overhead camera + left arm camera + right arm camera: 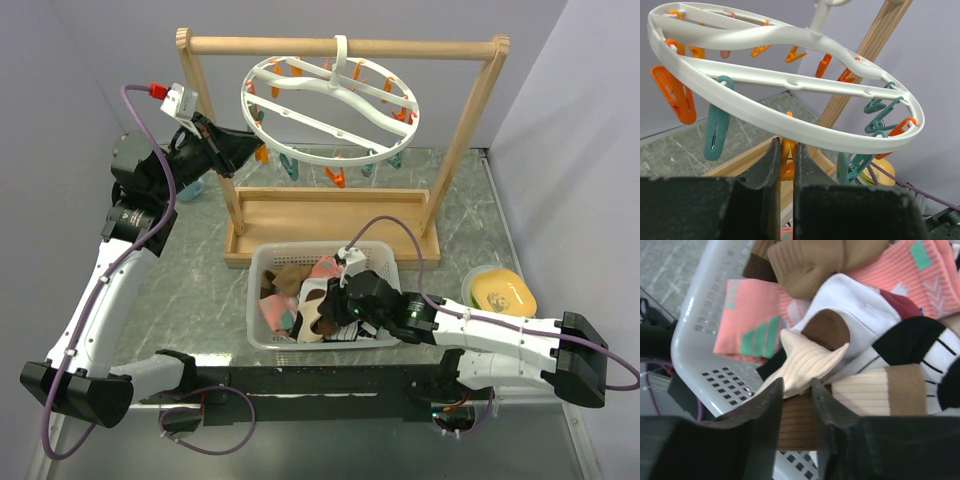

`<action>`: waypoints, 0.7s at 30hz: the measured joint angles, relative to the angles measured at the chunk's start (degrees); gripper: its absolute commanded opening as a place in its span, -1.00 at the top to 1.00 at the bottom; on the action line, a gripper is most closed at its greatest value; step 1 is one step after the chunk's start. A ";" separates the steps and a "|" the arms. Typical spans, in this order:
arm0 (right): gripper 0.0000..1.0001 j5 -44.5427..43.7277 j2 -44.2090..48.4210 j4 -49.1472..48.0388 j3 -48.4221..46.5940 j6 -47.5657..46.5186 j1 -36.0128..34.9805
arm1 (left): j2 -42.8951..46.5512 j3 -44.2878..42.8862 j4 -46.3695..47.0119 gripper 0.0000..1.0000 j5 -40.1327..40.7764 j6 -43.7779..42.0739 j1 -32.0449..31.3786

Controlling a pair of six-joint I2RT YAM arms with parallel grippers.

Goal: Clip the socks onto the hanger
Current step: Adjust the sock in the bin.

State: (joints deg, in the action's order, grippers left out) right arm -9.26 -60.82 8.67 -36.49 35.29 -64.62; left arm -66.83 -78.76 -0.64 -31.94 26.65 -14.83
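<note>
**Both arms engaged: one at the hanger, one in the basket.**

The left gripper [787, 147] is raised beneath the rim of the hanger [790, 80], its fingers pressed together on an orange peg [787, 170]. The hanger hangs tilted by its hook from the crossbar of a wooden frame [340, 45]. The socks [300, 300] lie heaped in a white basket [700, 310] on the table [200, 270], in front of the frame. There the right gripper [797, 385] pinches a fold of a cream sock [810, 357] with a brown toe.
</note>
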 measured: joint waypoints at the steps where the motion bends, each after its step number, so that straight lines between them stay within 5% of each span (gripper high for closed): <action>1: 0.68 0.17 -0.26 -0.02 -0.33 -0.07 0.00 | 0.00 0.00 0.00 0.98 0.00 0.00 -0.02; 5: 1.00 0.26 -1.27 0.70 -2.60 -0.37 0.00 | 0.00 0.02 -0.02 0.98 0.00 -0.04 -0.04; 21: 1.00 -4.59 -4.28 1.42 -17.86 -13.33 1.97 | 0.00 0.02 -0.02 0.98 -0.15 -0.02 -0.04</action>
State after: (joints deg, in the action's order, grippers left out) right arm -13.85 -65.10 10.09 -54.35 21.96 -62.65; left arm -66.83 -78.74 -0.67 -32.10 26.63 -14.87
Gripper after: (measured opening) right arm 0.007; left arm 0.100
